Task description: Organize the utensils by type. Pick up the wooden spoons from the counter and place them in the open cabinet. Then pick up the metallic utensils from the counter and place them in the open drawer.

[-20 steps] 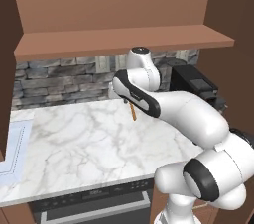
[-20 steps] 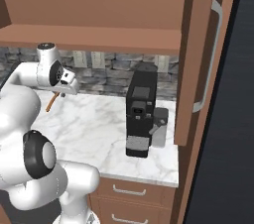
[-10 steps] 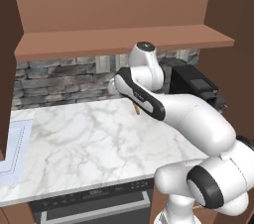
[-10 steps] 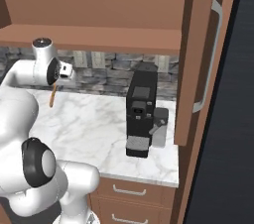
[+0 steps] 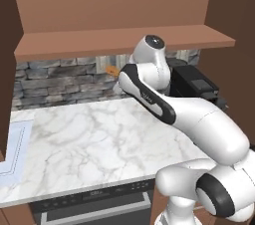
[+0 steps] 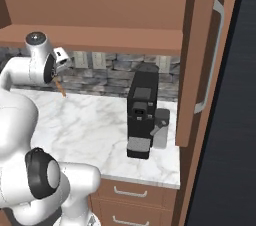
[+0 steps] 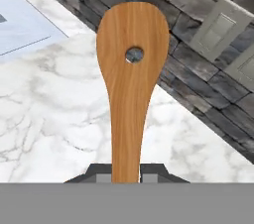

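Observation:
A wooden spoon with a hole in its bowl stands straight up from my gripper, which is shut on its handle. It hangs in the air above the marble counter and points toward the stone back wall. In the left base view the spoon's tip sticks out left of the wrist, just below the open cabinet's shelf. From the right base view the spoon slants down from the gripper. The metallic utensils and the open drawer are out of view.
A black coffee machine stands at the counter's right end. The tall cabinet door hangs open to the right of it. A pale flat panel lies at the counter's left edge. Wall sockets sit in the stone wall. Shut drawers are below the counter.
The arm has risen with the spoon. The spoon hung down over the counter before; now it is higher, just under the shelf, and tilted toward the wall.

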Robot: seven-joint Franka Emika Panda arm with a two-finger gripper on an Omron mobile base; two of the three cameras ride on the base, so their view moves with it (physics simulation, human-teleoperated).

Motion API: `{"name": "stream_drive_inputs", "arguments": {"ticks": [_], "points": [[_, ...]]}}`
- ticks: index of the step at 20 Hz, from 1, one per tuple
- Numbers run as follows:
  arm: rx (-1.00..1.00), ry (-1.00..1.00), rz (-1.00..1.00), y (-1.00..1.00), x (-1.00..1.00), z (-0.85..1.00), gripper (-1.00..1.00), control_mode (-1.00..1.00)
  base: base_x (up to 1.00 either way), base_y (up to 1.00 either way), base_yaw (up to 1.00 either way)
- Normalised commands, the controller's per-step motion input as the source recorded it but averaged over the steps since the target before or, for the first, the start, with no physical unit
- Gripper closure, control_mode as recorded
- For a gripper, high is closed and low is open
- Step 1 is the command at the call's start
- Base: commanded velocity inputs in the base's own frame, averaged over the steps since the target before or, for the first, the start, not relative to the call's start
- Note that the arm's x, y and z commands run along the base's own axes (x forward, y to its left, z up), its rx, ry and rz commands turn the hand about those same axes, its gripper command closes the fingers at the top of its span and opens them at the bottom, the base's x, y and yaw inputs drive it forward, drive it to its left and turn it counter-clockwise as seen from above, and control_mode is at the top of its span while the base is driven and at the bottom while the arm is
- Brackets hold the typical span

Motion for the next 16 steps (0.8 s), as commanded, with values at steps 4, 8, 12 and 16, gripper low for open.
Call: {"name": "stream_drive_inputs", "arguments": {"ticks": [4, 8, 12, 16], "points": [[-0.6, -0.5, 0.64, 0.01, 0.0, 0.42, 1.0, -1.0, 0.0, 0.0, 0.0], [-0.57, -0.44, 0.54, 0.0, 0.0, 0.54, 1.0, -1.0, 0.0, 0.0, 0.0], [-0.44, -0.45, 0.39, -0.1, 0.0, 0.5, 1.0, -1.0, 0.0, 0.0, 0.0], [-0.3, -0.4, 0.33, -0.1, 0.15, 0.44, 1.0, -1.0, 0.0, 0.0, 0.0]]}}
